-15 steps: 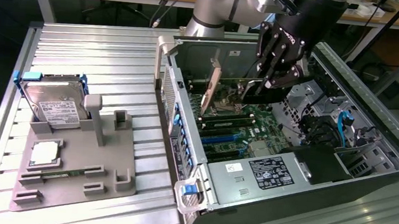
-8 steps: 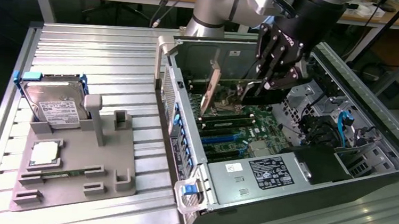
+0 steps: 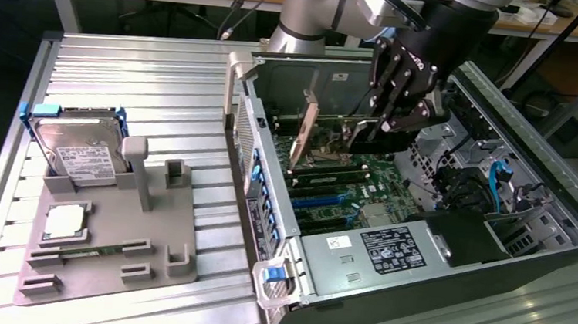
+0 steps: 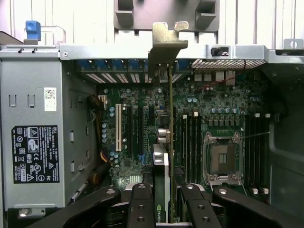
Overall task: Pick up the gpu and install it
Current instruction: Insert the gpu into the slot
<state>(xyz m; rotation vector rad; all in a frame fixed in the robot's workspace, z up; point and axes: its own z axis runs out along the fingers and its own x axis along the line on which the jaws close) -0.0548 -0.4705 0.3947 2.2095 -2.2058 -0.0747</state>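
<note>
Wrist view, gripper (image 4: 164,199) pinching gpu (image 4: 170,118) above motherboard (image 4: 137,128)

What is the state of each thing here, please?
gpu: held on edge inside the case, above the motherboard.
gripper: shut on the gpu.
computer case: lying open, side panel off.
hard drive: standing in its grey holder.
CPU socket: empty.

The arm reaches in from the far side of the exterior view, its dark wrist angled steeply downward. The hand (image 3: 382,134) points down with its black fingers (image 4: 141,209) drawn close together. In the wrist view the fingers stand on both sides of a thin card's edge, clamping it between them.
</note>
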